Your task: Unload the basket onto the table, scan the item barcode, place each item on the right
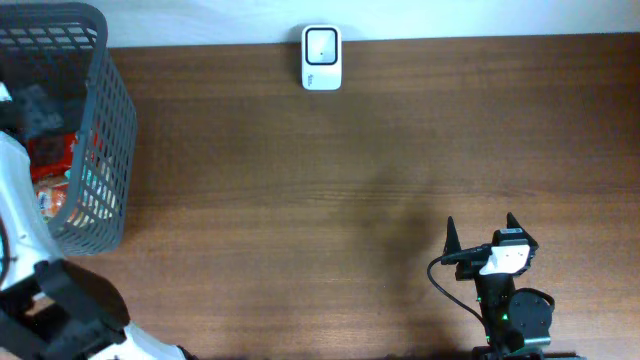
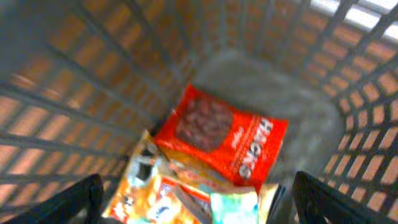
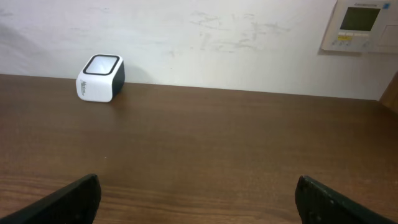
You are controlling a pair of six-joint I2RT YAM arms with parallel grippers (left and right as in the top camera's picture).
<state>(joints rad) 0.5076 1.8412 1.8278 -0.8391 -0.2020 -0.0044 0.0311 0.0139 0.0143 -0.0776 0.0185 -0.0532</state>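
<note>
In the left wrist view my left gripper (image 2: 198, 190) hangs open inside the grey mesh basket (image 2: 74, 93), just above a pile of snack packets. A red packet (image 2: 224, 140) lies on top, with an orange packet (image 2: 146, 199) and a pale green one (image 2: 233, 208) below it between the fingers. Nothing is gripped. No barcode shows. Overhead, the basket (image 1: 110, 110) stands at the table's far left. The white barcode scanner (image 1: 321, 57) sits at the back edge, also seen from the right wrist as a scanner (image 3: 99, 78). My right gripper (image 1: 481, 225) rests open and empty at the front right.
The brown wooden table (image 1: 330, 200) stretches between basket and right arm. The left arm's white body (image 1: 25, 220) stands beside the basket at the front left. A white wall with a control panel (image 3: 360, 25) rises behind the table.
</note>
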